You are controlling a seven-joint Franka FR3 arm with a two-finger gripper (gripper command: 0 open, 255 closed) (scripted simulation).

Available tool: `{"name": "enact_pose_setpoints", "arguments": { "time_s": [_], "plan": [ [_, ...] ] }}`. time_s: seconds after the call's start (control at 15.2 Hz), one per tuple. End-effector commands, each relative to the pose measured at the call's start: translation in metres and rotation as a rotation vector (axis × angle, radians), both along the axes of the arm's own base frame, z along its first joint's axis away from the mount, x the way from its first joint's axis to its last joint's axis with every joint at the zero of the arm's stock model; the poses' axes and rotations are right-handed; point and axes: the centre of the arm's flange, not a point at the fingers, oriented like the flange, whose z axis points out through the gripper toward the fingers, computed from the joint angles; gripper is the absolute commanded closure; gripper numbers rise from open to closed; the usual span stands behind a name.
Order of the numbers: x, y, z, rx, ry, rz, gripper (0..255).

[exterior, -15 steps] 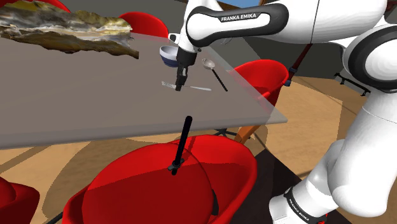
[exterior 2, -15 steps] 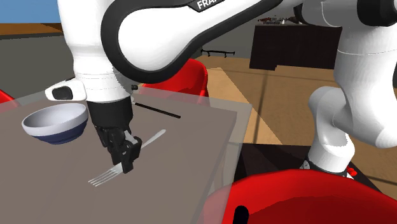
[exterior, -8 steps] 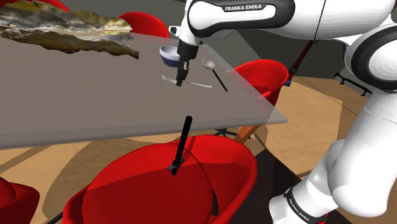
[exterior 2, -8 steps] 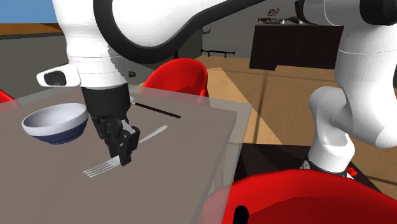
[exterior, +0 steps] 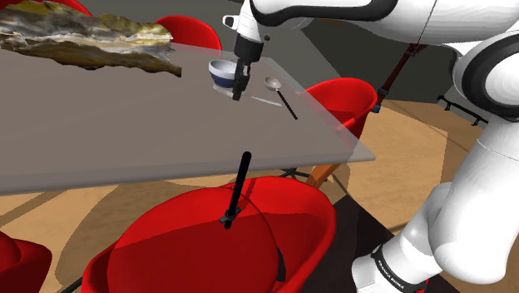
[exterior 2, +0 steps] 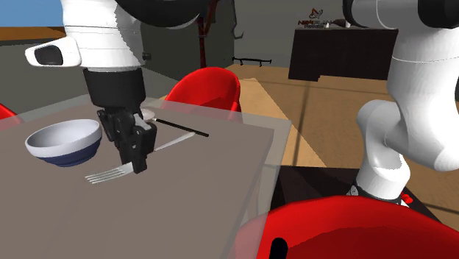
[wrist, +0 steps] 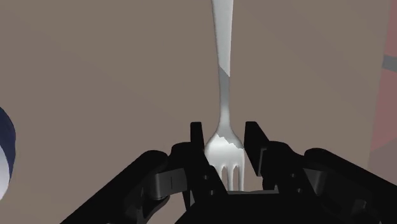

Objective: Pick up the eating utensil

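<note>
Wrist view: the pincer (wrist: 227, 137) is clamped narrowly on the fork (wrist: 223, 76), gripping just behind its tines. A bowl (exterior 2: 65, 142) sits near it on the desk (exterior 2: 221, 191).

A silver-grey fork (wrist: 222, 83) gleams over a plain taupe table (exterior 2: 206, 191), under a black gripper (exterior 2: 137, 163) on a white arm (exterior 2: 412, 110) with dark joints. The bowl (exterior 2: 62, 143) is white inside, navy outside. Near the bowl, a pale spoon (exterior: 283, 98) has a black handle. The chairs (exterior: 216, 241) are glossy red. Far from the bowl, a slab (exterior: 91, 37) is mottled brown, olive and cream.
</note>
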Motion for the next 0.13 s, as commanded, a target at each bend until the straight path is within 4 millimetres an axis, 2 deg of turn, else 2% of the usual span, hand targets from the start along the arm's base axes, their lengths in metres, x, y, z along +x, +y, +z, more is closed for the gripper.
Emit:
{"name": "enact_pose_setpoints", "arguments": {
  "time_s": [0.0,0.07],
  "plan": [
    [0.0003,-0.0004,0.0048,0.000,0.000,0.000,255],
    [0.0003,-0.0004,0.0048,0.000,0.000,0.000,255]
  ]
}}
